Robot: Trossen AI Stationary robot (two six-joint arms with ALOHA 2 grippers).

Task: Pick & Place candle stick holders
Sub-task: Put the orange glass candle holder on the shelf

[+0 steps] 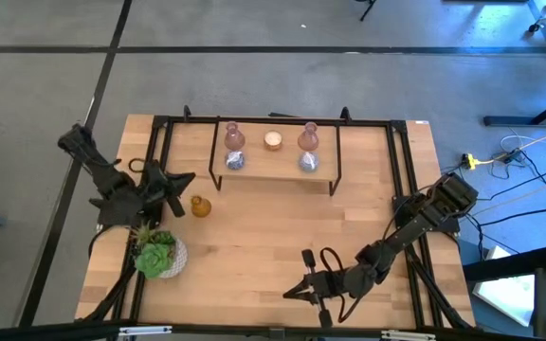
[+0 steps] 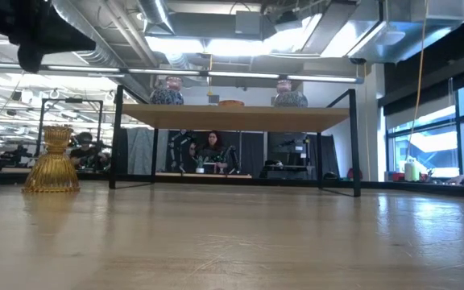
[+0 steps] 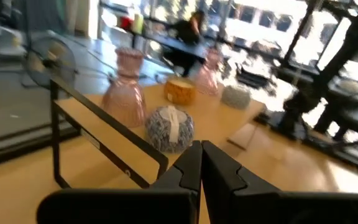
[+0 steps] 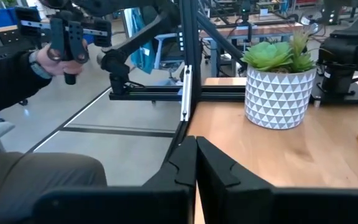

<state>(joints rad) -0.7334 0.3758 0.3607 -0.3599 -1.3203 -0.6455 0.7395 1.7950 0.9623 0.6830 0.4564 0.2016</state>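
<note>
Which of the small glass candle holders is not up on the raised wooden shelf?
The amber ribbed glass holder. It stands alone on the tabletop beside the left gripper, while the other five sit on the shelf.

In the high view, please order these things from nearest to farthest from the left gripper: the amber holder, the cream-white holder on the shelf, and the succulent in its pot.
Measured from the left gripper:
1. The amber holder, on the table just beside the gripper.
2. The succulent, near the table's front left edge.
3. The cream-white holder, at the middle of the raised shelf, toward the back.
</note>
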